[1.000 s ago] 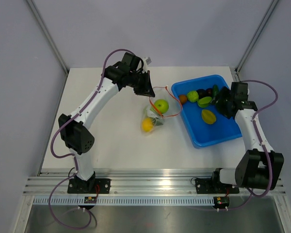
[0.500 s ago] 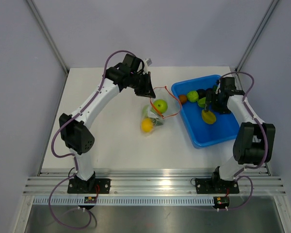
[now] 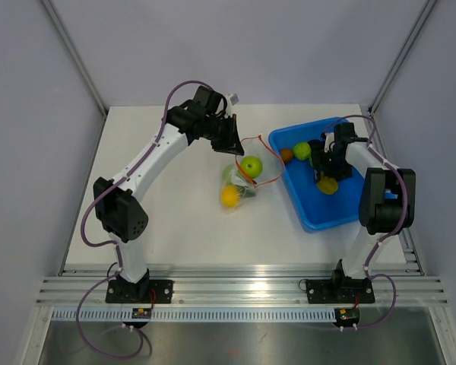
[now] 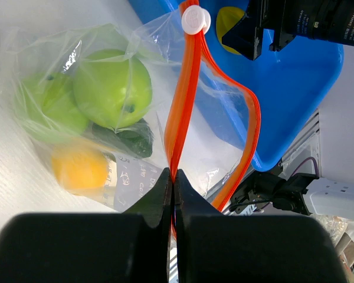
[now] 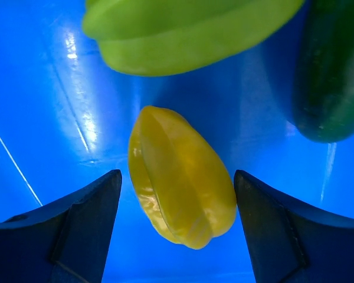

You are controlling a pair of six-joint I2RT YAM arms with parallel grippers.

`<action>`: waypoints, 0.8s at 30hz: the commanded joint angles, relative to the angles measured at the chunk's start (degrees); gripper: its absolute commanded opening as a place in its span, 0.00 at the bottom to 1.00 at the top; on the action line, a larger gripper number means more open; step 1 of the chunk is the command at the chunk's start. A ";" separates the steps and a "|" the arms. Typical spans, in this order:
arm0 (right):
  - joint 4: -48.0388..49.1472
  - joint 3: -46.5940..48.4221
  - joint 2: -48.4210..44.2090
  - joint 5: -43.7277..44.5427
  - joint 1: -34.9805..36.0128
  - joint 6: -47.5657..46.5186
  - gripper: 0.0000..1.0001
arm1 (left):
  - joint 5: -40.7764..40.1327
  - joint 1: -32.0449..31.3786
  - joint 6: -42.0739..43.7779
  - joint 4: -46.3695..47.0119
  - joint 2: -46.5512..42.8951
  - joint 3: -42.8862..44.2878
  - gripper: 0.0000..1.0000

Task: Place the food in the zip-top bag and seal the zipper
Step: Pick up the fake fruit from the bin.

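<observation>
The zip-top bag point(image 3: 243, 176) is clear and crinkled. It lies near the middle of the desk, toward the far edge, just left of the blue tray point(image 3: 342, 217), with its mouth gaping toward the tray. Its zipper point(image 4: 186, 88) is a red-orange strip carrying a white slider point(image 4: 195, 19). The left gripper point(image 4: 172, 180) is clenched on that strip.

Inside the bag are a green apple point(image 4: 115, 88) and a blurred yellow fruit point(image 4: 82, 168). A dark green piece beneath them is hard to identify.

The right gripper point(image 5: 177, 194) is spread wide, one finger on either side of a yellow starfruit point(image 5: 180, 177) in the tray and clear of it. The green fruits beyond it are cut off by the frame.
</observation>
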 commanded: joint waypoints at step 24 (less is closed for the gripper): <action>-2.34 1.12 -17.50 1.09 2.39 12.87 0.48 | 1.15 -0.68 -1.04 2.84 -3.33 -1.53 0.00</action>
